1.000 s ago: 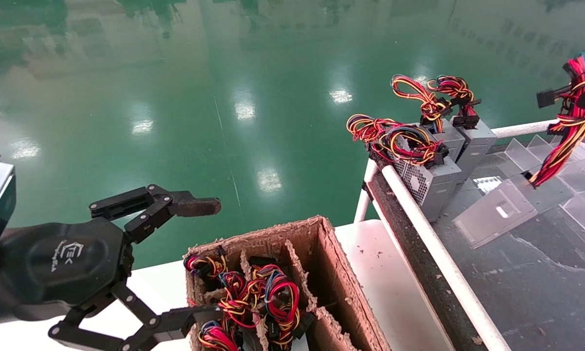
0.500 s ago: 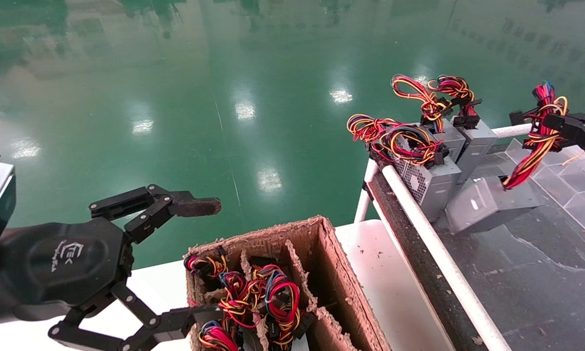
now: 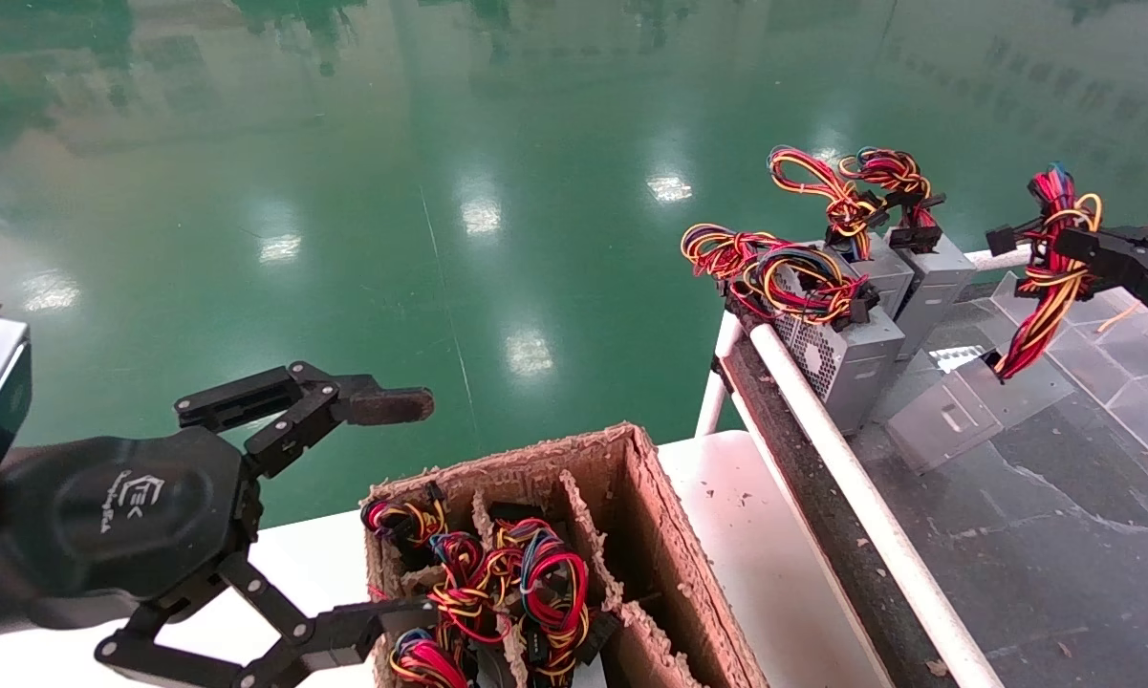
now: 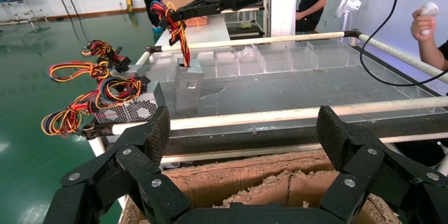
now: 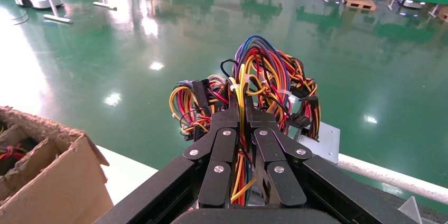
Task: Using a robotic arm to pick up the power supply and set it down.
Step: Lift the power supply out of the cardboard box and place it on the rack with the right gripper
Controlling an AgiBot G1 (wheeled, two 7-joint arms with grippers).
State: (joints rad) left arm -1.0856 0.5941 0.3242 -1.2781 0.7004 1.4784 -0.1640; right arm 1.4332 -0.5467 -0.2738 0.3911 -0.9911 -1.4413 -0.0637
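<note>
My right pincer (image 3: 1075,244) is at the far right of the head view, above the dark conveyor table (image 3: 1061,535), clenched on the wire bundle (image 3: 1047,287) of the power supply (image 3: 965,411). The red, yellow and black wires run down from my black fingers (image 5: 222,150) to the small grey metal box. The box sits tilted at the end of the wires, over the dark surface just beside the clear plastic dividers (image 3: 1133,382); I cannot tell whether it touches the surface. Close to it, against the white rail (image 3: 851,497), stand other grey boxes (image 3: 846,354) with looped wire bundles on top.

My left pincer (image 3: 363,516) is low on the left, fingers spread wide and holding nothing, beside a cardboard box (image 3: 650,535) on the white table (image 3: 765,564). Its compartments hold more coloured wire bundles (image 3: 497,583).
</note>
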